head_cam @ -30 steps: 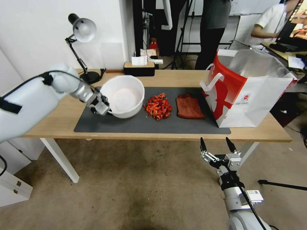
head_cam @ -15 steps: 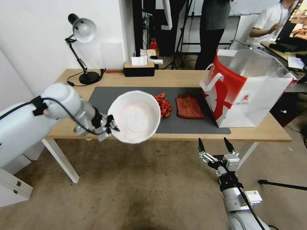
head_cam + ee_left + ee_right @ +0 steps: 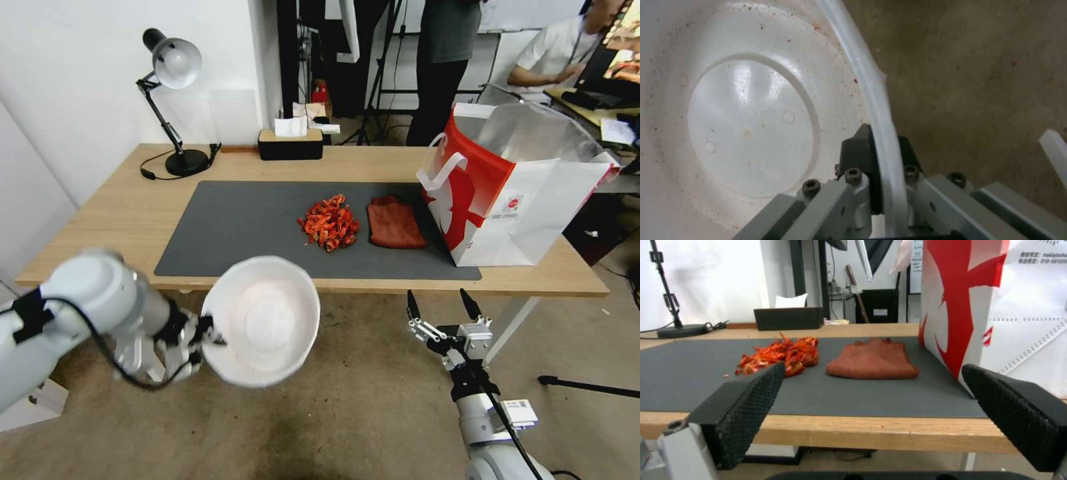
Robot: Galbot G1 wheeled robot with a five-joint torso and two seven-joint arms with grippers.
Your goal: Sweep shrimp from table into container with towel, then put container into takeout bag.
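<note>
My left gripper [image 3: 203, 337] is shut on the rim of the white container [image 3: 261, 320], holding it tilted below the table's front edge, over the floor. In the left wrist view the fingertips [image 3: 858, 150] pinch the container [image 3: 746, 123] rim; it is empty. The shrimp [image 3: 329, 223] lie heaped on the grey mat of the table [image 3: 120, 220], with the rust-red towel [image 3: 395, 225] just to their right. The takeout bag [image 3: 517, 187] stands open at the table's right end. My right gripper [image 3: 443, 307] is open, below the front edge, facing the shrimp [image 3: 780, 355] and towel [image 3: 872, 359].
A desk lamp [image 3: 170, 87] and a black tissue box [image 3: 291, 142] stand at the table's back. People stand and sit beyond the table. A white table leg [image 3: 127, 333] is near the left arm. Bare floor lies in front.
My left arm has carried the container off the mat, forward and down past the table's front edge. The right gripper has crept slightly left, still open.
</note>
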